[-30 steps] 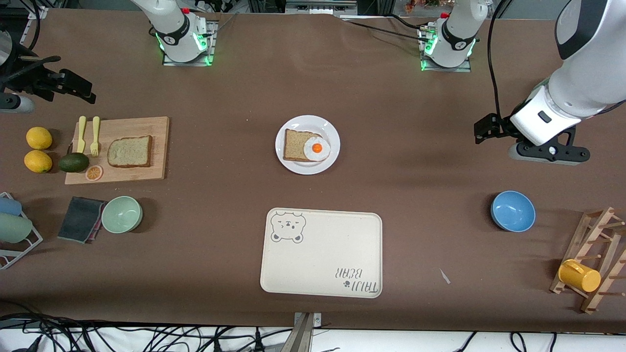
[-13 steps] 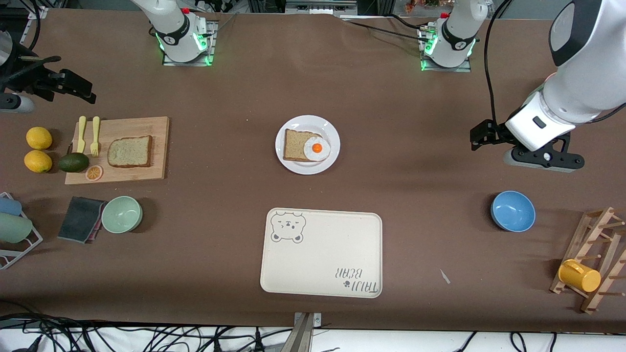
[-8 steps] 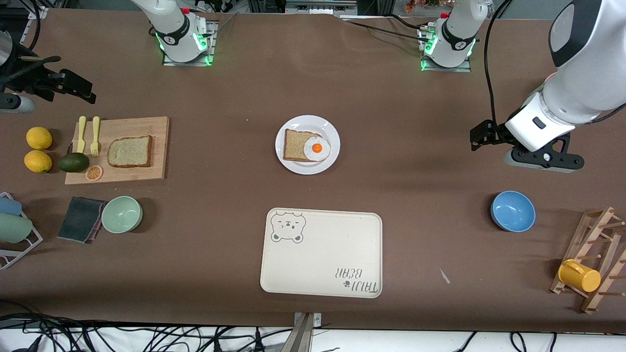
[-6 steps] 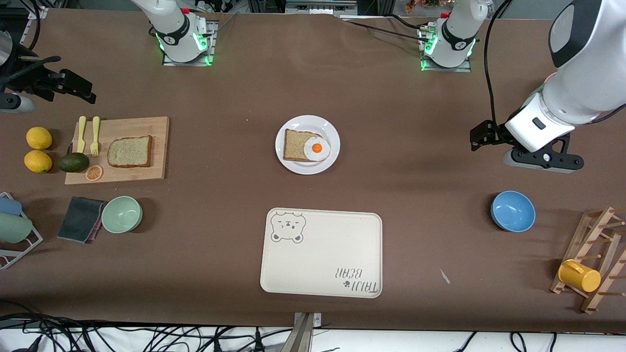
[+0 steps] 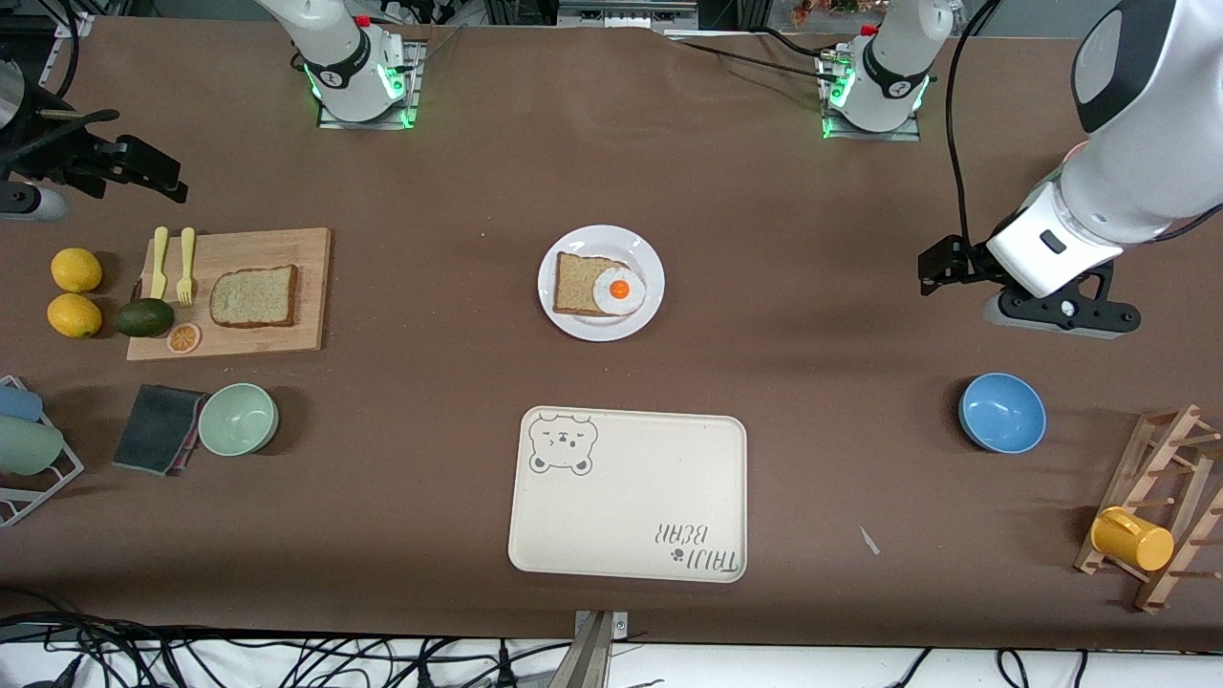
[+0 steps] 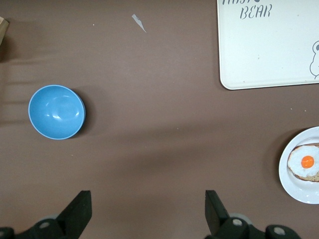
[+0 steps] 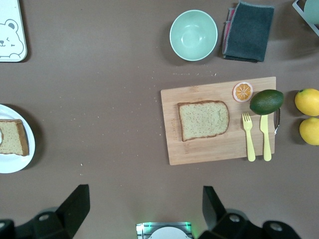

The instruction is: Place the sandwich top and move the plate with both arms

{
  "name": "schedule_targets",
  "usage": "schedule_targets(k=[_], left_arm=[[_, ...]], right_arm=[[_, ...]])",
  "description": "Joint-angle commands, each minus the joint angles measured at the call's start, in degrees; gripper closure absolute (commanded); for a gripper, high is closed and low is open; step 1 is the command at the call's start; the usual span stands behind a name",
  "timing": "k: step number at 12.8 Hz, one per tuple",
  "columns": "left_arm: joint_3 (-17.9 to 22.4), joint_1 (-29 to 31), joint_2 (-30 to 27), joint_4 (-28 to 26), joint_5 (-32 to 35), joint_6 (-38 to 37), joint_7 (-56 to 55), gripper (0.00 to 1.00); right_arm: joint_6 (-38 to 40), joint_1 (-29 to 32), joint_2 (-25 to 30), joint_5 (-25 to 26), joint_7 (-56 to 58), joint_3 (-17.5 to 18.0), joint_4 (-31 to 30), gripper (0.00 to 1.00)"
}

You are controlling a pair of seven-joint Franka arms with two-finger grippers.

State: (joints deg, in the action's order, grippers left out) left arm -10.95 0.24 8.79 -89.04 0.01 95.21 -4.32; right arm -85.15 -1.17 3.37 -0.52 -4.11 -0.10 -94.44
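The sandwich top (image 5: 253,296) (image 7: 203,120), a pale speckled slice, lies flat on a wooden cutting board (image 5: 311,287) toward the right arm's end. The white plate (image 5: 642,250) (image 6: 294,186) sits mid-table with a darker slice and a fried egg (image 5: 619,290) on it. My left gripper (image 5: 1059,311) (image 6: 148,214) hangs open and empty over bare table toward the left arm's end. My right gripper (image 7: 144,209) (image 5: 27,199) is open and empty, high over the table by its own base, well apart from the bread.
A cream bear-print tray (image 5: 626,497) lies nearer the camera than the plate. A blue bowl (image 5: 1001,413) and a wooden rack with a yellow cup (image 5: 1132,540) stand at the left arm's end. A fork, knife, avocado, lemons (image 5: 75,291), a dark cloth and a green bowl (image 5: 238,419) surround the board.
The left arm's hand shifted slightly toward the table's middle about two seconds ago and has held still since. Nothing on the table moved.
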Motion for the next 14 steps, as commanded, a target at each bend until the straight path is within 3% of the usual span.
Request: schedule_targets(k=[1, 7, 12, 14], left_arm=[[-0.3, 0.11, 0.44, 1.14, 0.7, -0.73, -0.33, 0.0], [-1.26, -1.38, 0.96, 0.88, -4.04, -0.82, 0.37, 0.0], [-1.27, -3.75, 7.19, 0.79, -15.37, 1.36, -0.16, 0.0], [-2.14, -5.67, 10.53, 0.62, -15.83, 5.32, -0.16, 0.0]], right_arm=[[-0.19, 0.03, 0.76, 0.17, 0.77, -0.08, -0.74, 0.0], [-0.1, 0.03, 0.58, 0.17, 0.33, -0.08, -0.74, 0.0], [-0.45, 0.03, 0.32, 0.17, 0.24, -0.08, -0.66, 0.0], [-0.72, -0.06, -0.21, 0.25, 0.33, 0.01, -0.48, 0.0]])
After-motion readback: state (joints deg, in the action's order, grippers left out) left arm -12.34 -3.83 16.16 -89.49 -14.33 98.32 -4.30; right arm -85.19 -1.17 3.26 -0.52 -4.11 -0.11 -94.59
